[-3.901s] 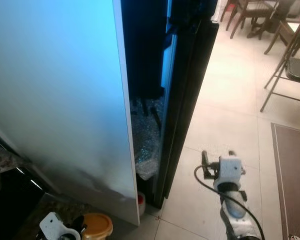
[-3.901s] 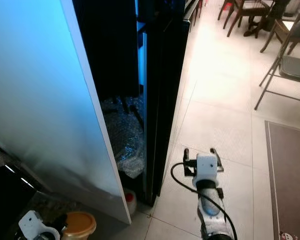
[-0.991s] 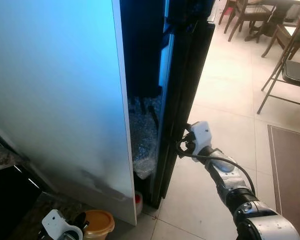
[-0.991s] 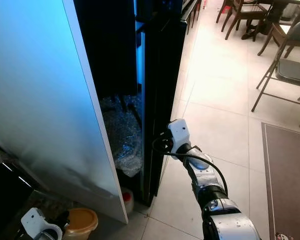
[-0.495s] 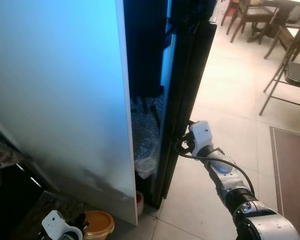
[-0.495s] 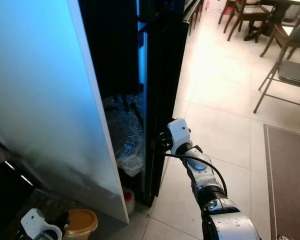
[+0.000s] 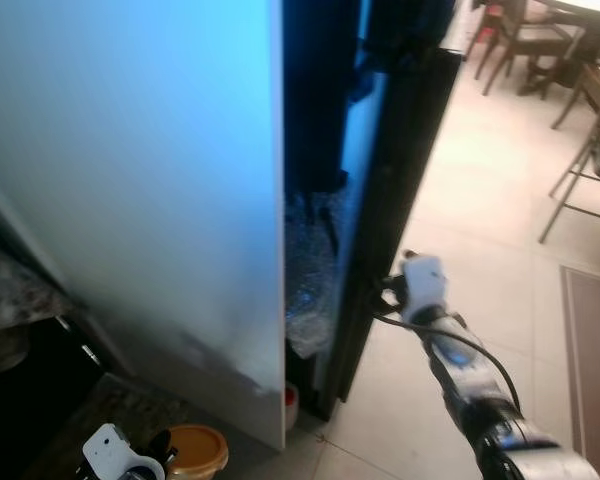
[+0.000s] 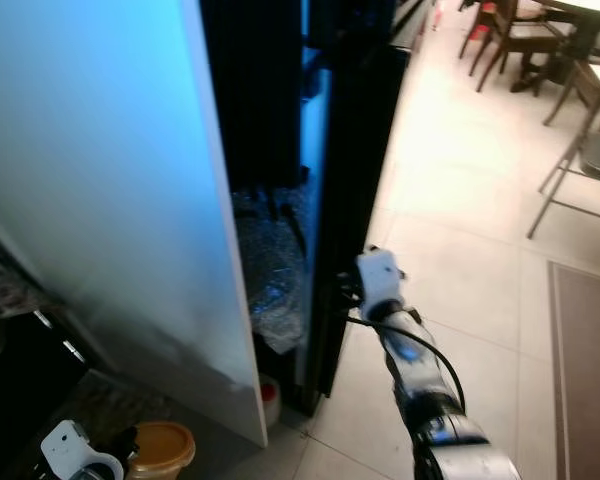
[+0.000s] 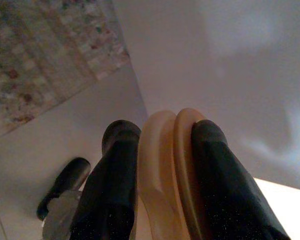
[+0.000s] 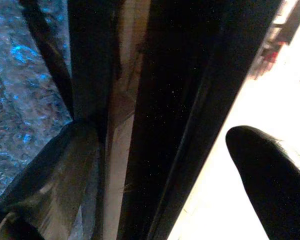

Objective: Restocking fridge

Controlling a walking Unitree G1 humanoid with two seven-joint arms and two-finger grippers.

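Note:
The fridge's black door [image 7: 405,170] stands ajar beside a tall white panel [image 7: 150,170]. My right gripper [image 7: 388,293] is at the door's edge, low down. In the right wrist view it [image 10: 162,132] is open, one finger [image 10: 65,160] on the inner side of the edge and the other finger [image 10: 262,165] outside, apart from the door. Low at the left, my left gripper [image 7: 155,452] is shut on a container with an orange lid [image 7: 194,450]; the left wrist view shows the tan rim [image 9: 165,165] clamped between both fingers.
Crumpled bubble wrap [image 7: 310,270] fills the dark gap behind the door. A small red-capped bottle [image 7: 291,398] stands on the floor below it. A stone counter [image 7: 10,295] is at the left. Folding chairs [image 7: 590,160] and a rug [image 7: 592,330] lie on the tiled floor to the right.
The right arm has reached from over the open floor to the door's edge and is still moving. The camera has shifted, so the whole scene sits further right. The left gripper still holds the container.

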